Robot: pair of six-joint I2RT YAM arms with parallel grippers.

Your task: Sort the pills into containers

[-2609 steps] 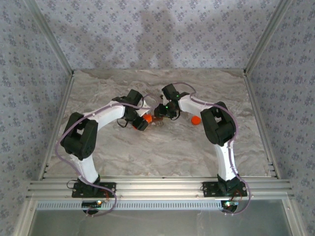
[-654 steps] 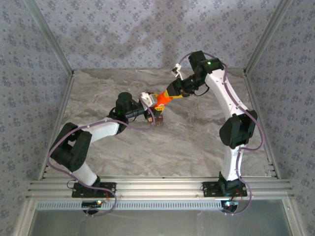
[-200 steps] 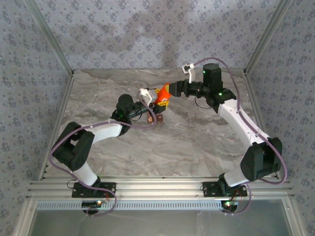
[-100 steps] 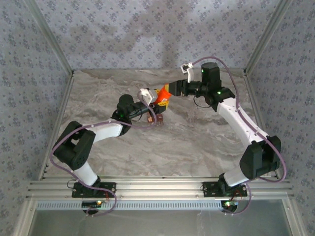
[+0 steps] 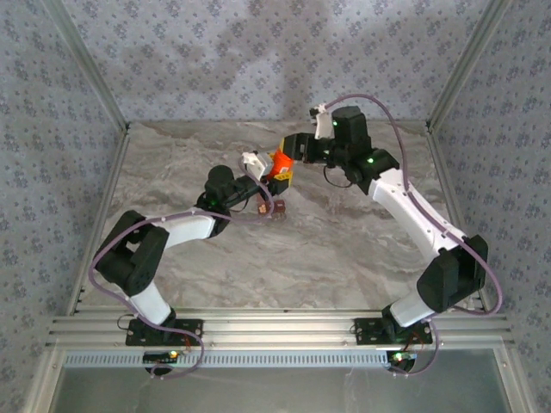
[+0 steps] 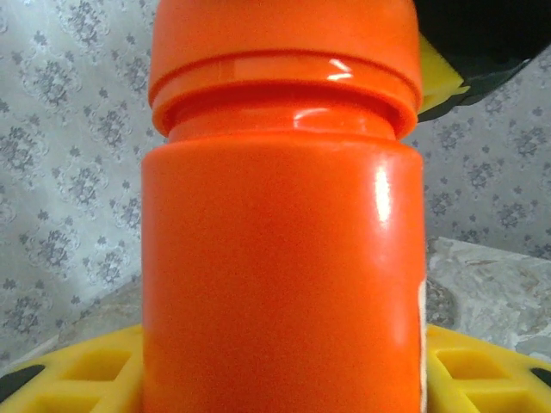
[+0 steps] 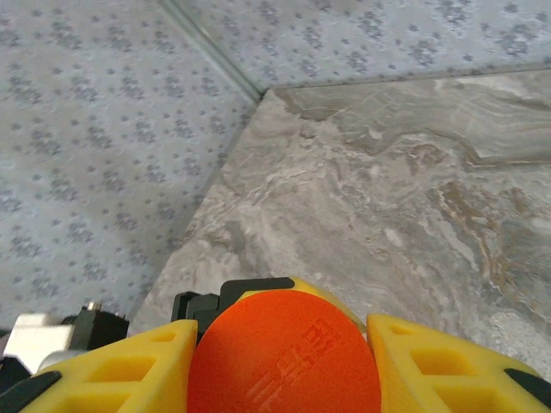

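Note:
An orange bottle (image 5: 279, 163) stands upright above the middle of the table, with my left gripper (image 5: 275, 175) shut round its body. In the left wrist view the bottle (image 6: 284, 258) rises between the yellow fingers (image 6: 77, 374), and its cap (image 6: 284, 52) is at the top. My right gripper (image 5: 289, 149) comes in from the right, its yellow fingers (image 7: 120, 366) closed against both sides of the orange cap (image 7: 284, 361). The dark reddish-brown containers (image 5: 271, 206) lie on the table just below the left gripper. The pills are hidden.
The table is grey marbled stone (image 5: 344, 241) with metal rails (image 5: 452, 224) along its sides and patterned cloth walls (image 7: 103, 129) behind. Open table lies to the front and right of the containers.
My right gripper has risen to the bottle's top and closed its fingers in on the cap. The left arm has lifted the bottle and moved it across.

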